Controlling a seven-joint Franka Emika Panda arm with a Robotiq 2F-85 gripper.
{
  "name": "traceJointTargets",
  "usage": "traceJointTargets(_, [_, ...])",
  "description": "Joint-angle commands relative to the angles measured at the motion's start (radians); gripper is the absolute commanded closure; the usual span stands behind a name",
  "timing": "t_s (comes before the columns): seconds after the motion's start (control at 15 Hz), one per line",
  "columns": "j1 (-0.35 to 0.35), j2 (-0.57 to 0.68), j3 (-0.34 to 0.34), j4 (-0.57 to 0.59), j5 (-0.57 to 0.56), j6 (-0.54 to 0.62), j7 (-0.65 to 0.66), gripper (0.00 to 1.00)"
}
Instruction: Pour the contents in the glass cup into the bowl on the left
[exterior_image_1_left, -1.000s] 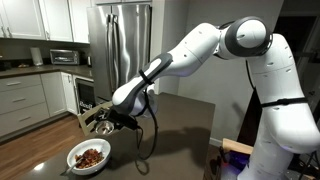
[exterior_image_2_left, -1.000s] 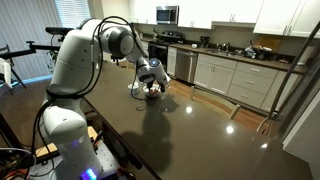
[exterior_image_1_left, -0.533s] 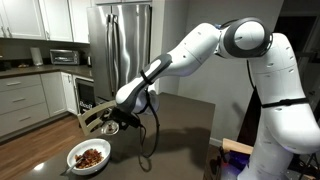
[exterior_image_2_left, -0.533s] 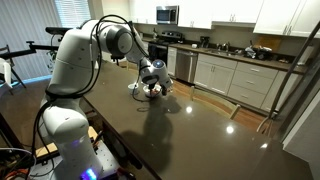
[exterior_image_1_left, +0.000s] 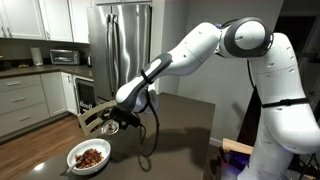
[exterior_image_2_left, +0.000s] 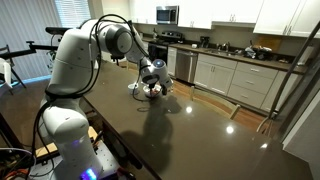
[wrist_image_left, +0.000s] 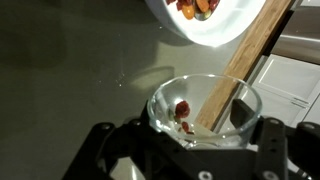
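Jaws: closed on the sides of the glass cup (wrist_image_left: 205, 105), which is held clear of the table (wrist_image_left: 70, 60). A few reddish bits (wrist_image_left: 182, 108) lie inside the cup. Ahead of the jaws, a strip of wooden floor shows through the cup and runs on past the white bowl (wrist_image_left: 228, 30), which holds more bits. In an exterior view, the bowl (exterior_image_1_left: 78, 165) sits below the jaws.

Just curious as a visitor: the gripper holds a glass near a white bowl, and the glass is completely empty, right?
Not empty. The wrist view shows a few reddish-brown bits in the glass cup that the gripper holds near the white bowl.
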Motion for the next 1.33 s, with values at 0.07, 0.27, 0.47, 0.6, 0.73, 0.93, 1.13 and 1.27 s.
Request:
traceJointTargets(0.07, [-0.041, -0.011, 0.022, 0.012, 0.031, -0.089, 0.013, 0.47])
traceJointTargets(0.27, [-0.071, -0.018, 0.039, 0.019, 0.05, -0.157, 0.007, 0.47])
traceJointTargets(0.47, [-0.105, -0.021, 0.063, 0.035, 0.093, -0.224, -0.001, 0.47])
traceJointTargets(0.6, [-0.127, -0.018, 0.078, 0.05, 0.127, -0.261, -0.005, 0.47])
traceJointTargets(0.73, [-0.092, -0.024, 0.029, 0.069, 0.198, -0.309, -0.024, 0.47])
traceJointTargets(0.93, [-0.04, -0.007, -0.023, 0.073, 0.208, -0.278, -0.021, 0.22])
traceJointTargets(1.13, [-0.039, -0.007, -0.028, 0.076, 0.217, -0.278, -0.02, 0.22])
traceJointTargets(1.27, [-0.038, -0.007, -0.028, 0.076, 0.218, -0.278, -0.02, 0.22])
